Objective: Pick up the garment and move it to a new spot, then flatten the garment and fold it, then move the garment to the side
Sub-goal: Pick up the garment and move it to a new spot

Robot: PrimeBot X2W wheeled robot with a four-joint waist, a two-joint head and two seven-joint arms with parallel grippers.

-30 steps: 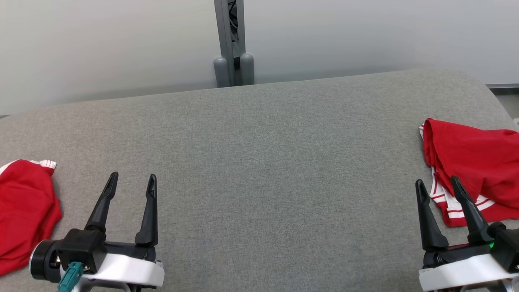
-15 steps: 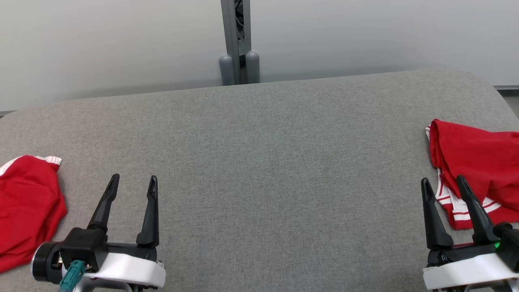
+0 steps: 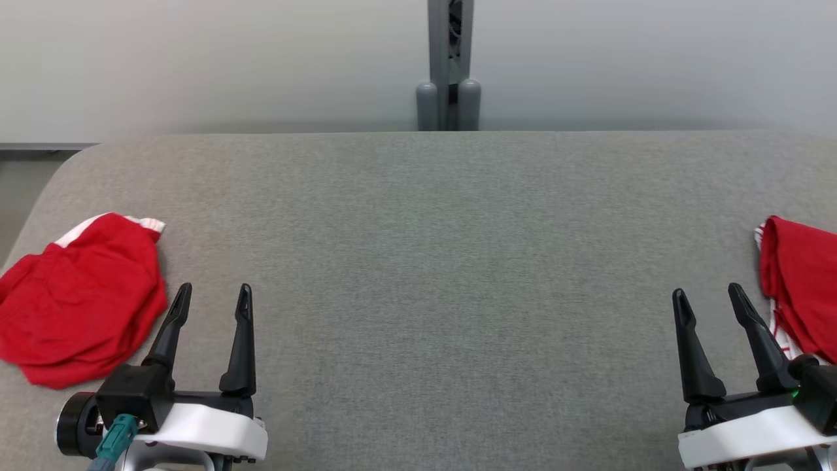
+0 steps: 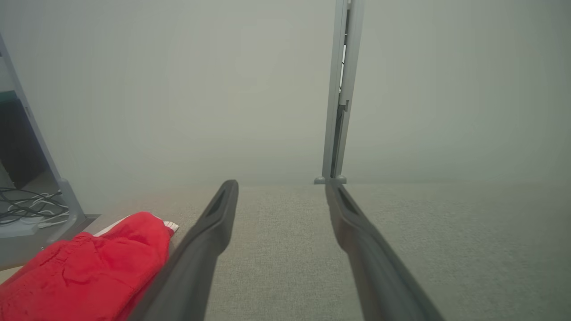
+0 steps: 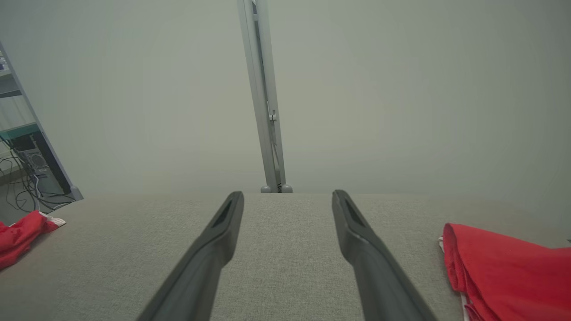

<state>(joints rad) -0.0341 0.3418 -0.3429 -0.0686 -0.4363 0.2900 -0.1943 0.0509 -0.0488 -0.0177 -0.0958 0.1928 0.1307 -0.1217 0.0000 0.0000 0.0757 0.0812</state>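
Note:
Two red garments with white trim lie on the grey table [image 3: 431,261]. One garment [image 3: 82,301] is crumpled at the left edge, just left of my left gripper [image 3: 214,294], and shows in the left wrist view [image 4: 89,272]. The other garment [image 3: 801,288] lies at the right edge, beside my right gripper [image 3: 709,294], and shows in the right wrist view [image 5: 508,272]. Both grippers hover low over the table near its front, open and holding nothing.
A grey post [image 3: 448,65] stands behind the table's far edge against a pale wall. Cables [image 4: 26,209] and a shelf frame lie off the table's left end. The wide middle of the table lies between the grippers.
The head camera has turned left, so the whole scene shifted right: more of the left garment shows and less of the right one. Both grippers stay open but have moved a little sideways over the table.

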